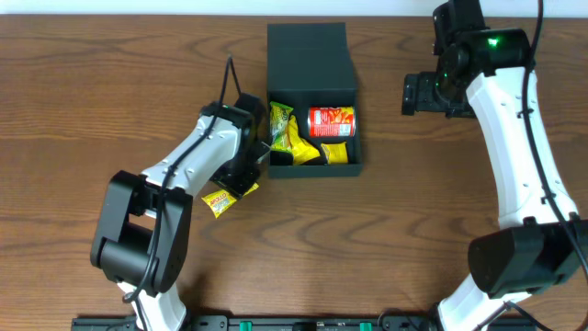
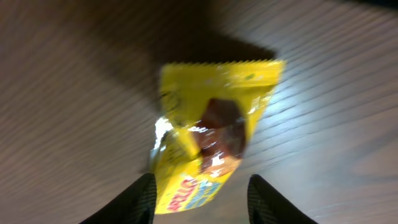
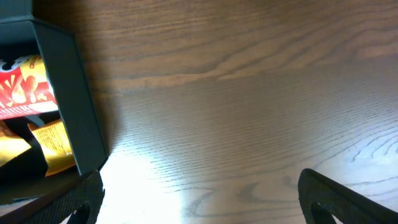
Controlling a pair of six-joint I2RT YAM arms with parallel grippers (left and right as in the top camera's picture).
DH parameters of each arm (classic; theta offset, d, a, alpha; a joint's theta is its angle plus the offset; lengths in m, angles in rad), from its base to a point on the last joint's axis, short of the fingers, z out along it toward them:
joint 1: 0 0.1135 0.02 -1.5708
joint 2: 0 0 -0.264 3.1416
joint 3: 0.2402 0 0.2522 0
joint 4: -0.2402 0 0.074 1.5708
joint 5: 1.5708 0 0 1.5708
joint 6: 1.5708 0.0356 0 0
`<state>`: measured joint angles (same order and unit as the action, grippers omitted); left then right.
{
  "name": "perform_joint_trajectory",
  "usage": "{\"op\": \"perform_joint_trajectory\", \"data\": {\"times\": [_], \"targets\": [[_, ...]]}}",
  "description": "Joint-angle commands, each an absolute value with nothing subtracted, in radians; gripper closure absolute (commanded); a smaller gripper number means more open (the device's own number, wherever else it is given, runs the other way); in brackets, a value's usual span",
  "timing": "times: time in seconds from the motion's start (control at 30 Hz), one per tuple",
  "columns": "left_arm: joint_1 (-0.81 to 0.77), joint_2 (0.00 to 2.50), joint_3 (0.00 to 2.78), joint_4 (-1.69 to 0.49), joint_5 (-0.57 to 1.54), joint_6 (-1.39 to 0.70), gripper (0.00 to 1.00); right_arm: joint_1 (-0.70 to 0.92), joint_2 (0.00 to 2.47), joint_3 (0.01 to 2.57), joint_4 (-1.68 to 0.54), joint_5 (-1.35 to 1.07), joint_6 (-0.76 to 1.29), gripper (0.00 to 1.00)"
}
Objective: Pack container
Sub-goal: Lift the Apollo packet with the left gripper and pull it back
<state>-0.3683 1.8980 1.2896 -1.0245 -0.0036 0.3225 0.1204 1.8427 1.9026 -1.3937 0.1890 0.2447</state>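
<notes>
The dark teal container [image 1: 312, 164] stands open at the table's middle back, its lid [image 1: 310, 55] flapped away from me. Inside lie a red chip can [image 1: 331, 121], a green packet [image 1: 280, 119] and yellow packets [image 1: 308, 147]. A yellow snack packet [image 1: 219, 200] lies on the table left of the box. My left gripper [image 1: 237, 184] is open just above it; in the left wrist view the packet [image 2: 211, 137] reaches between the spread fingers [image 2: 199, 202]. My right gripper [image 1: 411, 94] is open and empty to the right of the box, its fingers [image 3: 202, 199] over bare wood.
The right wrist view shows the box's right wall [image 3: 68, 93] with the red can [image 3: 22, 87] and a yellow packet [image 3: 53, 143] behind it. Brown wooden table [image 1: 92, 83] all around.
</notes>
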Motion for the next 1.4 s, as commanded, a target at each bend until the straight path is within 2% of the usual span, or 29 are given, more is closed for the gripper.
{"op": "perform_joint_trajectory", "data": {"times": [0.0,0.07,0.17,0.4,0.6,0.63,0.7,0.77,0.9,1.07,1.27,1.37], "targets": [[-0.346,1.894,1.278,-1.059,-0.026,0.337,0.54,0.110,1.844,1.919,-1.399,0.183,0.258,0.01],[-0.345,1.884,1.278,-1.082,-0.008,0.333,0.58,0.110,1.844,1.919,-1.398,0.183,0.258,0.01],[-0.345,1.846,1.278,-1.115,-0.005,0.333,0.60,0.110,1.844,1.919,-1.393,0.183,0.258,0.01],[-0.311,1.636,1.278,-1.244,-0.014,0.313,0.58,0.110,1.844,1.919,-1.378,0.183,0.258,0.01],[-0.260,1.382,1.278,-1.335,0.011,0.272,0.52,0.110,1.844,1.919,-1.373,0.182,0.258,0.01],[-0.253,1.342,1.278,-1.347,0.029,0.273,0.50,0.110,1.844,1.919,-1.372,0.182,0.258,0.01],[-0.239,1.249,1.278,-1.374,0.054,0.273,0.37,0.110,1.844,1.919,-1.372,0.182,0.258,0.01],[-0.234,1.158,1.278,-1.390,0.054,0.260,0.03,0.110,1.844,1.919,-1.368,0.182,0.258,0.01],[-0.234,1.010,1.278,-1.394,0.054,0.250,0.05,0.110,1.844,1.919,-1.360,0.162,0.258,0.01],[-0.234,0.907,1.100,-1.204,0.030,0.239,0.04,0.112,1.844,1.917,-1.345,0.149,0.276,0.01],[-0.234,0.971,0.818,-0.782,-0.036,0.223,0.05,0.113,1.844,1.916,-1.335,0.149,0.276,0.01],[-0.234,1.035,0.776,-0.659,-0.036,0.196,0.05,0.113,1.844,1.916,-1.334,0.149,0.276,0.01]]}}
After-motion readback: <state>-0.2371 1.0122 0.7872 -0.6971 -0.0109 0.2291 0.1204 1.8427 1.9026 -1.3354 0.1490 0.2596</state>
